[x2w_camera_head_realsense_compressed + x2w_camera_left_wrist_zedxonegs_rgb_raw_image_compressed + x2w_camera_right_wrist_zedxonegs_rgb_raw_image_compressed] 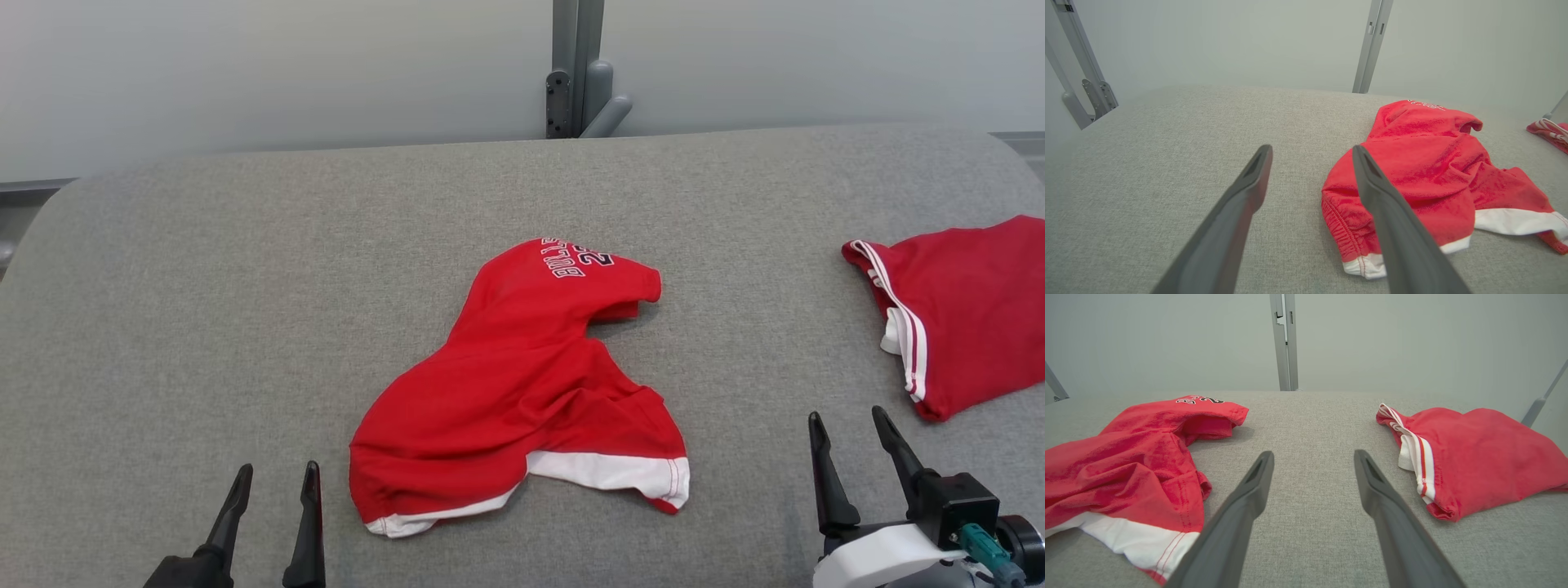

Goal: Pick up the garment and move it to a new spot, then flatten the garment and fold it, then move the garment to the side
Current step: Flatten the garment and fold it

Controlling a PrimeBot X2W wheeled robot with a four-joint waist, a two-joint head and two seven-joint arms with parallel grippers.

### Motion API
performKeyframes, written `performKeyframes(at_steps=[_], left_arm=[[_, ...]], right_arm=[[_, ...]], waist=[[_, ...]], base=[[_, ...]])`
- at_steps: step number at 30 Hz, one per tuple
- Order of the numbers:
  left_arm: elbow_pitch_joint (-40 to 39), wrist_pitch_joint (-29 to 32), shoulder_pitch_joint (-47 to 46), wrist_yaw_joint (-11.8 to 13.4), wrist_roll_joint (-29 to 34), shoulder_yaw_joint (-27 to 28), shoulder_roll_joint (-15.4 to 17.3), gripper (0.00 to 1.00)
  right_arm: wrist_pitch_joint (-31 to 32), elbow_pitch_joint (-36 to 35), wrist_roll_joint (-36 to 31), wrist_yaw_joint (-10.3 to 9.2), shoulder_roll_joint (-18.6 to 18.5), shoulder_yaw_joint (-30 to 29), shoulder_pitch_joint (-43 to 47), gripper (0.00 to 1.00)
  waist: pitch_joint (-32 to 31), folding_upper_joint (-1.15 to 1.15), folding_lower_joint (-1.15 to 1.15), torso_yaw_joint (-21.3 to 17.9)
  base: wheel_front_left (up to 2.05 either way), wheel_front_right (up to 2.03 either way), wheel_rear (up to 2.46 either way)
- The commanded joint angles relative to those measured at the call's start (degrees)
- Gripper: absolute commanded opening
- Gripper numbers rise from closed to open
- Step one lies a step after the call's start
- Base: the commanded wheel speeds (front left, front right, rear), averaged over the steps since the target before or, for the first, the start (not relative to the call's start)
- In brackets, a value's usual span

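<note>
A crumpled red garment (514,384) with white hem bands and dark lettering lies in the middle of the grey padded table (245,286). It also shows at the right of the left wrist view (1425,171) and at the left of the right wrist view (1135,457). My left gripper (275,482) stands open near the front edge, just left of the garment's lower corner, with nothing between its fingers (1249,192). At the lower right, my right gripper (849,425) is open too, empty, to the right of the garment, with its fingers (1372,482) over bare table.
A second red garment (955,310) with white and red stripes lies folded at the table's right edge, close to my right gripper; it shows in the right wrist view (1478,453). A grey post (575,65) rises behind the far edge. A pale wall stands behind.
</note>
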Motion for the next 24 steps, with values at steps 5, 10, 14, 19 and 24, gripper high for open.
performKeyframes(at_steps=[5, 10, 14, 19, 24], left_arm=[[0.6, -0.2, 0.4, -2.6, 2.6, 2.9, -2.0, 1.0], [1.0, -0.2, 0.3, -3.5, 4.1, 4.2, -2.7, 1.0], [1.2, -0.2, 0.1, -3.8, 4.6, 4.6, -3.1, 1.0], [1.5, -0.2, 0.1, -3.9, 5.1, 4.5, -3.3, 1.0], [2.0, -0.2, 0.4, -4.0, 4.0, 3.6, -3.4, 1.0]], right_arm=[[-0.2, -0.2, 0.1, -0.11, 0.1, 1.5, 0.6, 1.0], [-0.2, -0.6, 0.6, -0.11, 0.1, 2.1, 0.1, 1.0], [-0.2, -0.8, 0.7, -0.11, 0.1, 2.3, 0.0, 1.0], [-0.2, -0.8, 0.8, -0.11, 0.1, 2.4, 0.2, 1.0], [-0.2, -0.8, 4.6, -0.11, 0.1, 2.0, -0.5, 1.0]], waist=[[-0.6, 0.03, 0.0, -1.4], [-0.8, 0.03, 0.0, -1.8], [-0.8, 0.03, 0.0, -1.8], [-0.8, 0.03, 0.0, -1.7], [-0.6, 0.03, 0.0, -1.6]], base=[[0.0, 0.0, 0.0], [0.0, 0.0, 0.0], [0.0, 0.0, 0.0], [0.0, 0.0, 0.0], [0.0, 0.0, 0.0]])
